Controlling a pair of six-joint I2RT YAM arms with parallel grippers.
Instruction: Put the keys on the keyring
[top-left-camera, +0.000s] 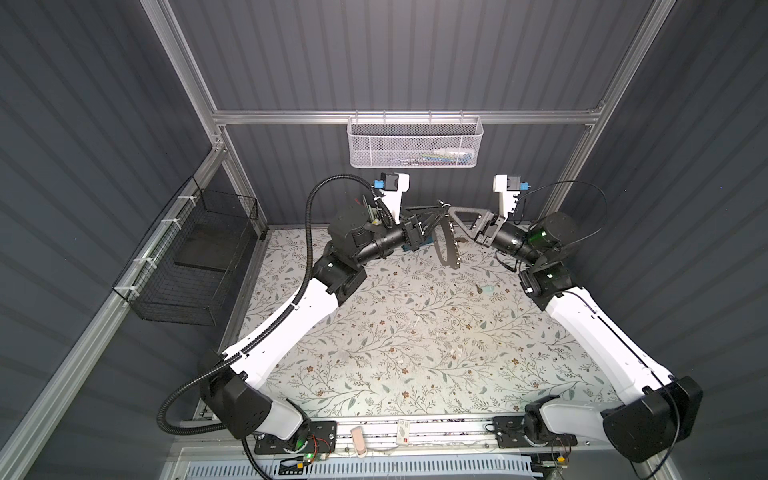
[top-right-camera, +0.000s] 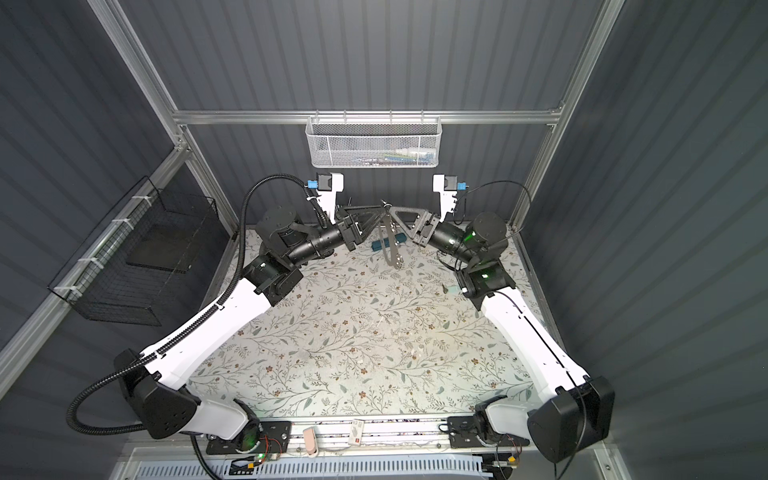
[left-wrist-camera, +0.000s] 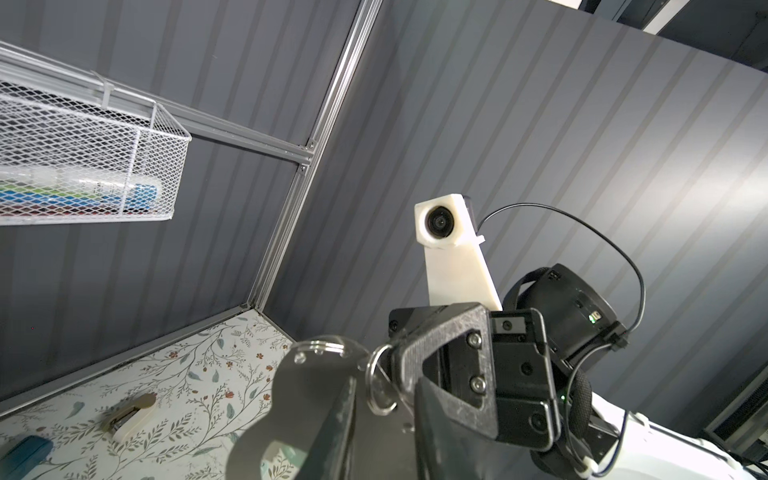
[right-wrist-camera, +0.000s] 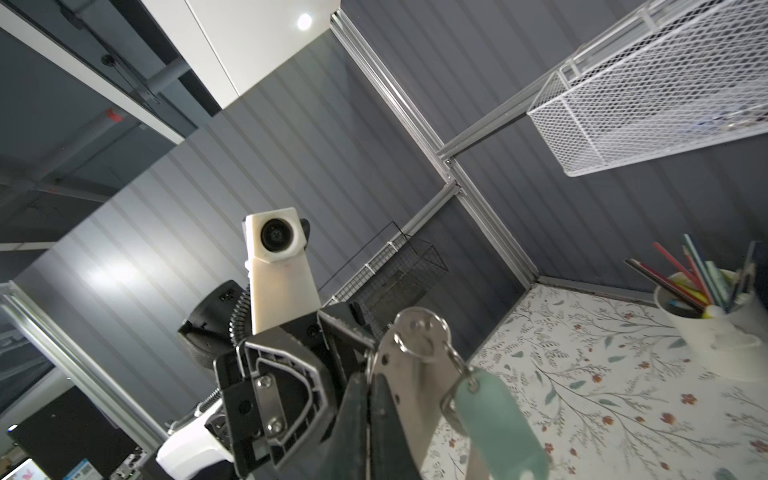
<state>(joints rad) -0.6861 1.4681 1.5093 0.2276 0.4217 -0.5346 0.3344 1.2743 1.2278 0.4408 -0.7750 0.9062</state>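
Both grippers meet high above the back of the table. The keyring (top-left-camera: 448, 245), a dark-grey plate with an oval cutout, hangs down from them in both top views. My right gripper (right-wrist-camera: 370, 399) is shut on the plate's edge (right-wrist-camera: 415, 386). One of the keys, with a mint-green tag (right-wrist-camera: 494, 424), dangles from a split ring (right-wrist-camera: 415, 336) on the plate. My left gripper (left-wrist-camera: 386, 390) has its jaws a little apart, with another split ring (left-wrist-camera: 378, 384) and the plate (left-wrist-camera: 316, 395) between them, gripping nothing. A second key (top-left-camera: 484, 289) lies on the table near the right arm.
A dark-teal case (top-right-camera: 388, 243) lies on the table under the grippers, and a pale oblong thing (left-wrist-camera: 131, 415) lies near it. A white cup of coloured pencils (right-wrist-camera: 715, 332) stands at the back. A white mesh basket (top-left-camera: 415, 141) hangs on the rear rail, and a black wire basket (top-left-camera: 187, 257) on the left wall.
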